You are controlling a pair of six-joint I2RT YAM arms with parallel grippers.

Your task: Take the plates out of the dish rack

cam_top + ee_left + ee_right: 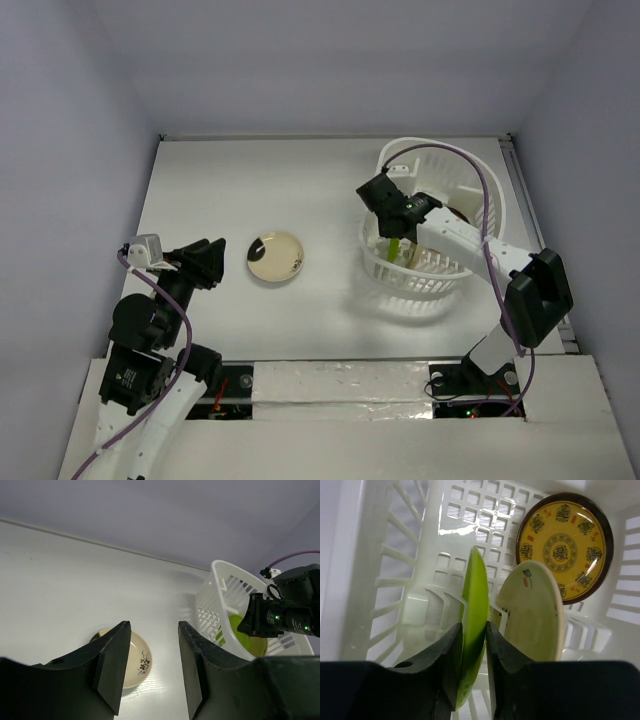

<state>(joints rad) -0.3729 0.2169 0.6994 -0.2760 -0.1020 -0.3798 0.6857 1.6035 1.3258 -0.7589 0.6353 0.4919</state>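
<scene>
Grip check: right tool (474, 630) was clamped on the lime green plate (476, 590), which stood edge-on in the dish rack (415, 560) slots. Best lift looked straight up along the plate's plane, no twist, until its rim cleared the wall. Just right of the tool leaned a pale plate (535, 610), the yellow plate (562, 545) beyond it — both easy to clip. The left tool (152, 630) hung wide open and empty — cream plate (137, 665) on the counter (50, 580) ahead of its fingers.

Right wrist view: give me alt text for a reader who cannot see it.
The right gripper is closed on a lime green plate standing on edge inside the white dish rack. Beside it a cream plate also stands on edge, and a yellow-orange patterned plate sits beyond them, facing the camera.
</scene>
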